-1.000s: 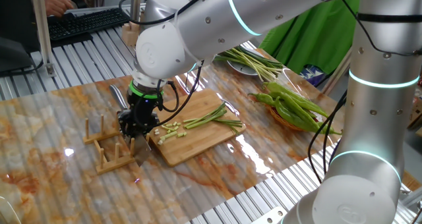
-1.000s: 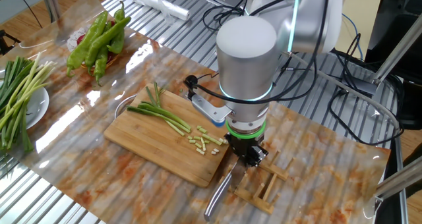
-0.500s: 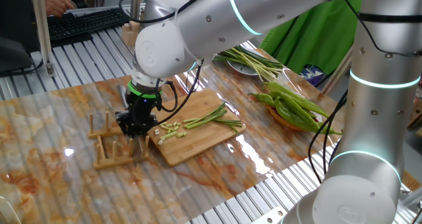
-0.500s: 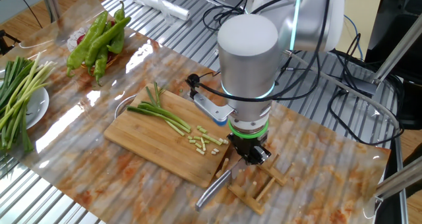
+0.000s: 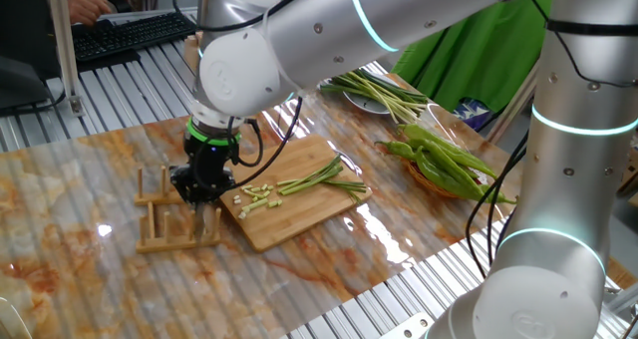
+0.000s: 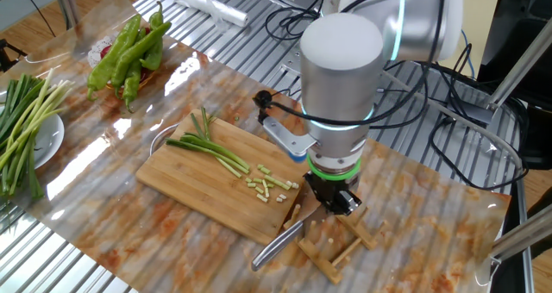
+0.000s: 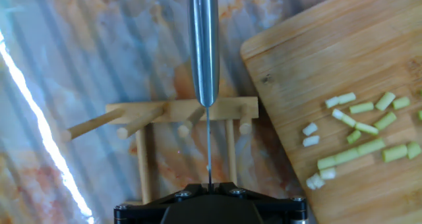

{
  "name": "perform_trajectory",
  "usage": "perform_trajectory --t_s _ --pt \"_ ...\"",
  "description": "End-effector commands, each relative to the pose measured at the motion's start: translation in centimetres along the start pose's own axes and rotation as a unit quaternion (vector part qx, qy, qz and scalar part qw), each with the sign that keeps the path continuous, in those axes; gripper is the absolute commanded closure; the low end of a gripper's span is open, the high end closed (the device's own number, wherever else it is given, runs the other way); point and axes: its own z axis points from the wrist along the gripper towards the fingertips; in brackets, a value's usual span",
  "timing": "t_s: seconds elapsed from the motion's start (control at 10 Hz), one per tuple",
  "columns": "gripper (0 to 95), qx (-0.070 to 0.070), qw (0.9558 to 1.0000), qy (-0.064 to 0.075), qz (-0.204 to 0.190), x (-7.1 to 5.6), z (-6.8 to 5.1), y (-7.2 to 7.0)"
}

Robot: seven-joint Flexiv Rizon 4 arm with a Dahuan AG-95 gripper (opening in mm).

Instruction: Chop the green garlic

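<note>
We see the gripper (image 6: 335, 202) clamped on a knife (image 7: 204, 46) above the wooden rack (image 7: 184, 112). The green garlic (image 7: 359, 135) lies on the cutting board (image 7: 316, 46), at three o'clock of the rack in the hand view.

Marbled orange-and-white table (image 6: 172, 241) with ribbed metal edges. Wooden cutting board (image 6: 198, 190) at center; wooden peg rack (image 6: 336, 241) just beside it at 4 o'clock; plate of long stalks (image 6: 26, 134) at 9 o'clock; green peppers (image 6: 129, 52) at 11 o'clock.
</note>
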Motion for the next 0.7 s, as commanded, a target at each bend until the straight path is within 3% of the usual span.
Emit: perform_trajectory --t_s 0.1,0.4,0.7 --pt "95.0 -0.005 1.0 -0.005 -0.001 0.0 -0.6 0.5" --pt "95.0 -0.021 0.9996 -0.012 -0.016 -0.5 -1.1 1.2" --pt "95.0 -0.018 0.9996 -0.013 -0.018 -0.7 -1.8 1.4"
